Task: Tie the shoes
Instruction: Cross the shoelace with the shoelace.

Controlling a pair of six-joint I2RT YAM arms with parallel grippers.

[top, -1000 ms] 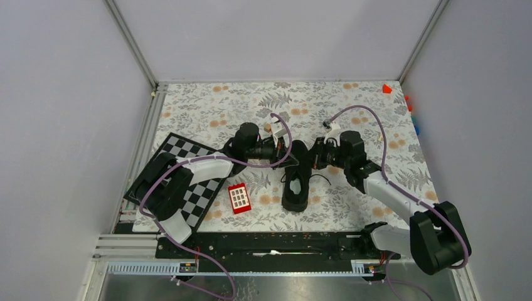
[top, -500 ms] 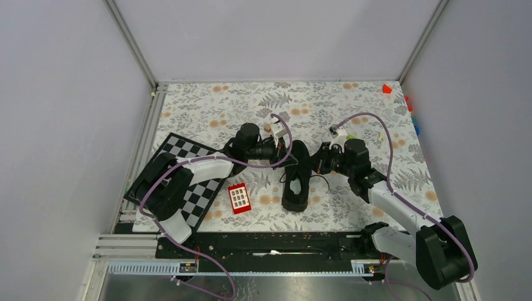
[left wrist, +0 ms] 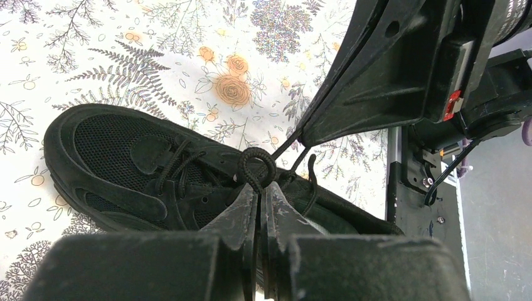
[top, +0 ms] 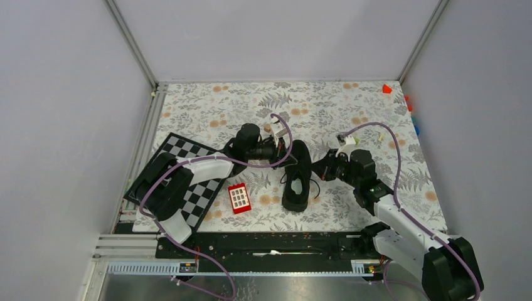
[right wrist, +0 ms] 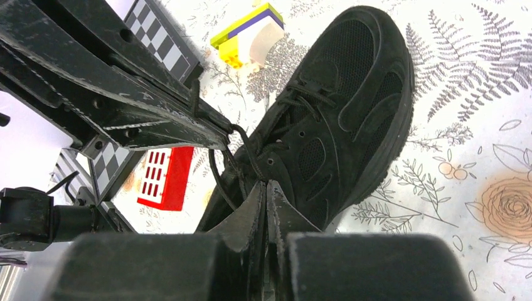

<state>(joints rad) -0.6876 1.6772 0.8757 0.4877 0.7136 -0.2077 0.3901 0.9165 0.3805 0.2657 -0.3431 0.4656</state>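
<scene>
Left pincer (left wrist: 258, 191) and right pincer (right wrist: 265, 186) each pinch the laces (left wrist: 257, 151) over the shoe (top: 296, 182), set on opposite sides, likely to draw them tight.

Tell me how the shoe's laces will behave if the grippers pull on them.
Probably floppy: the laces curl into a loose loop at the tips of the left gripper. Thin and likely slippery, so they may slide from the shut right gripper. The mesh shoe looks light and may drag along.

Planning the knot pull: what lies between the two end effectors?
The shoe, seen in the top external view: left end effector and right end effector flank its laced middle, each shut on the laces.
</scene>
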